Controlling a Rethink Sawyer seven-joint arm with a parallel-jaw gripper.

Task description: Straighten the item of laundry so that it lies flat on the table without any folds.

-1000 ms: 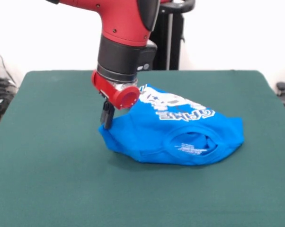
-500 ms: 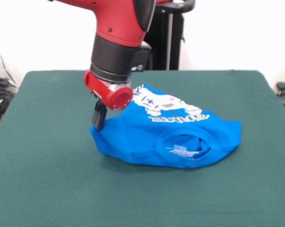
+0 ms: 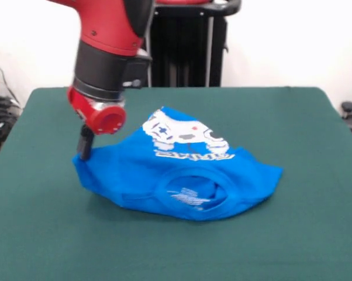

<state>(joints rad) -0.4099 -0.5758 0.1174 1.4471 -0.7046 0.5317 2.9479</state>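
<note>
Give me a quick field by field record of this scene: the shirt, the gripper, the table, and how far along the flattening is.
item: blue T-shirt, white graphic facing up
shape: bunched, raised in the middle, neck opening toward the camera
gripper: gripper at the shirt's left corner in the front view, apparently pinching the cloth
table: green table, shirt near its centre
flattening: not done, folds remain

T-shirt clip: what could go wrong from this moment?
1. The gripper pinches only the edge of the T-shirt, so the cloth may slip free.
2. The shirt is bunched, its collar side rumpled; a sideways pull may just drag the heap across the table, folds intact.
</note>
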